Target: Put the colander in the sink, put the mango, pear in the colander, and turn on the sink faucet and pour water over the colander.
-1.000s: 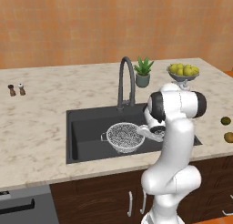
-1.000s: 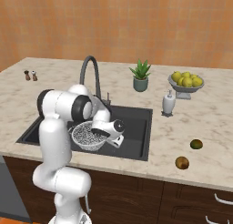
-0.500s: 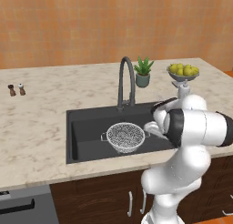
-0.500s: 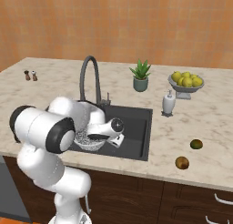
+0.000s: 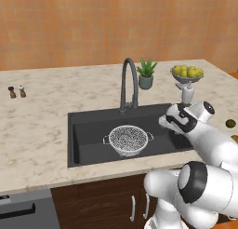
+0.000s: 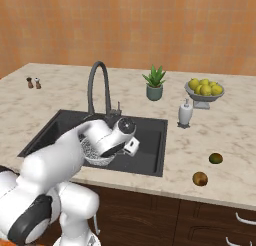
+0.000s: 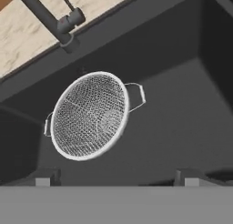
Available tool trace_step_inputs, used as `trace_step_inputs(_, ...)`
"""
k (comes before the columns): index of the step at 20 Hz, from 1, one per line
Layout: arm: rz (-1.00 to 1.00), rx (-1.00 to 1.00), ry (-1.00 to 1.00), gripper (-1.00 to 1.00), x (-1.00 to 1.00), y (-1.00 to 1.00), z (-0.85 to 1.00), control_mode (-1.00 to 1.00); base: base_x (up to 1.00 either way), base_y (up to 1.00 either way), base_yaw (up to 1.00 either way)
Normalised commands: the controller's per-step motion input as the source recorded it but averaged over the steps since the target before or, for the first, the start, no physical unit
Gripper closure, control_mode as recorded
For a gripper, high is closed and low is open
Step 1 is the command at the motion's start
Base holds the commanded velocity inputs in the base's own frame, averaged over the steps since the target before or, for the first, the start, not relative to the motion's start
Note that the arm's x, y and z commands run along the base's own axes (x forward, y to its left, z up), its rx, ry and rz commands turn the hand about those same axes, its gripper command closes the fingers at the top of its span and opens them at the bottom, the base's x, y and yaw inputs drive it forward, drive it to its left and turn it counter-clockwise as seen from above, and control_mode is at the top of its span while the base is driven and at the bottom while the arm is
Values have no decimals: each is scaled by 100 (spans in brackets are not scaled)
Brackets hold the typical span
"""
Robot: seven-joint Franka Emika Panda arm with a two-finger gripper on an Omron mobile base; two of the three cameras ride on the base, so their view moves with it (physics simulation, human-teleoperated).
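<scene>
- The dark rectangular sink basin (image 5: 88, 139) lies bare to either side of the round whitish mesh colander (image 5: 127, 139) — room to reach down.
- The tall dark gooseneck faucet (image 5: 128, 84) arches over the basin's back edge, behind the colander.
- The white soap dispenser (image 6: 185, 113) stands near the basin's right rim.

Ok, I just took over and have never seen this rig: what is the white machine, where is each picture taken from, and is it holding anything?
It is a white robot arm on a driving base. Two cameras ride behind it, left and right; the third sits on the hand and looks down past the fingertips. The gripper is open and holds nothing. The colander sits in the sink, below the faucet, with no water running. On the counter to the arm's right lie two small fruits, one greenish and one brown, plus a bowl of yellow fruit, a potted plant and a soap dispenser.
</scene>
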Motion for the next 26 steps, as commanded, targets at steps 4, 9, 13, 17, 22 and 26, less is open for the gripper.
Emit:
trace_step_inputs(4,-4,-20,2,-100,-47,-29,80,-100,0,0,0)
trace_step_inputs(9,-4,-28,4,-100,-14,-40,48,-100,0,0,0)
trace_step_inputs(13,-1,-23,10,-100,-5,-58,22,-100,0,0,0)
trace_step_inputs(17,0,-15,10,-100,0,-74,13,-100,0,0,0)
trace_step_inputs(22,-4,-1,14,-100,7,-74,10,-100,0,0,0)
trace_step_inputs(26,0,2,12,-100,11,-69,0,-100,0,0,0)
